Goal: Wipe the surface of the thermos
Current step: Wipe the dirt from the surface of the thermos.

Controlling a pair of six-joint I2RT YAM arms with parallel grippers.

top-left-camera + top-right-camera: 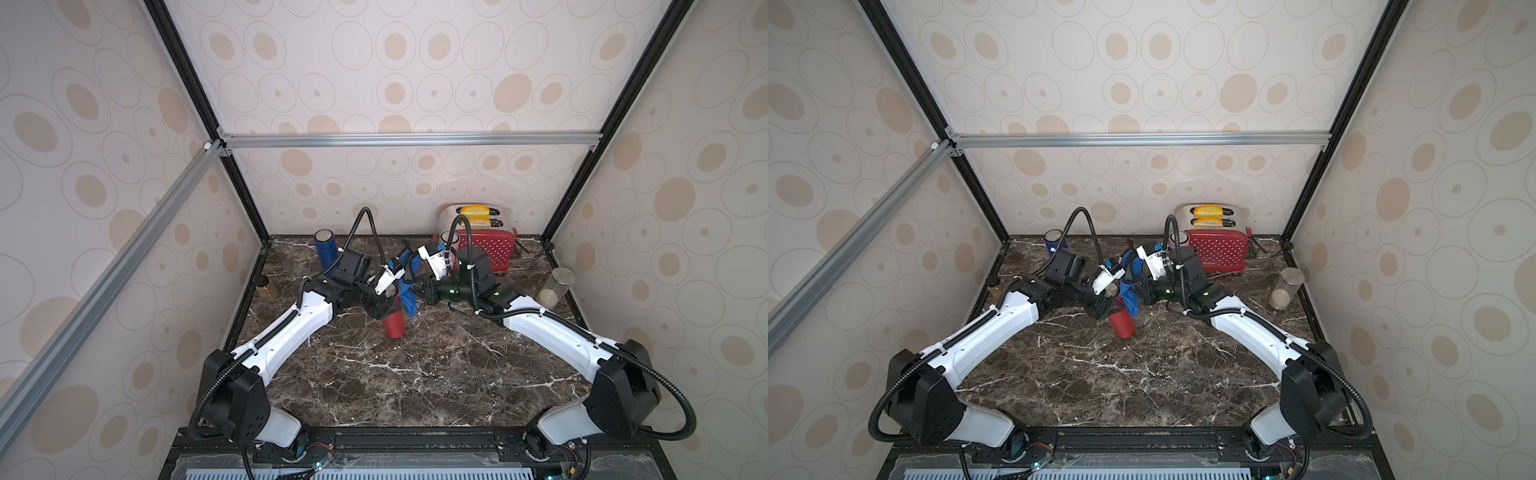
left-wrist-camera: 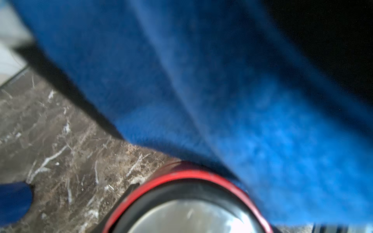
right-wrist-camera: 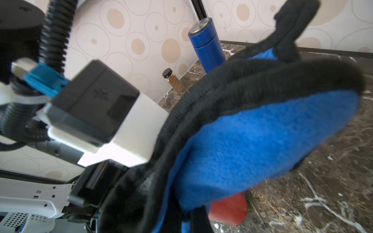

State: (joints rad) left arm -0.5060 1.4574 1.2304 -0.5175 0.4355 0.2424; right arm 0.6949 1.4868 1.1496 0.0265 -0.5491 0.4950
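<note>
Top views | marble table [image 1: 415,374], dotted walls [image 1: 395,83] | left gripper [image 1: 387,308] clamps red thermos [image 1: 394,326] | right gripper [image 1: 419,291] pinches blue cloth [image 1: 409,305]

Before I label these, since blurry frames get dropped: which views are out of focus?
Left wrist: blue cloth and red thermos both blurred, too close. Right wrist: the cloth soft, blue flask behind it sharper. Both top views: sharp, evenly lit.

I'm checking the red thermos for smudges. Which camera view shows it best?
A top view: the red thermos shows its lower body on the marble counter. The left wrist view gives only its blurred rim and lid; the right wrist view, a red patch peeking past the blue cloth.
</note>
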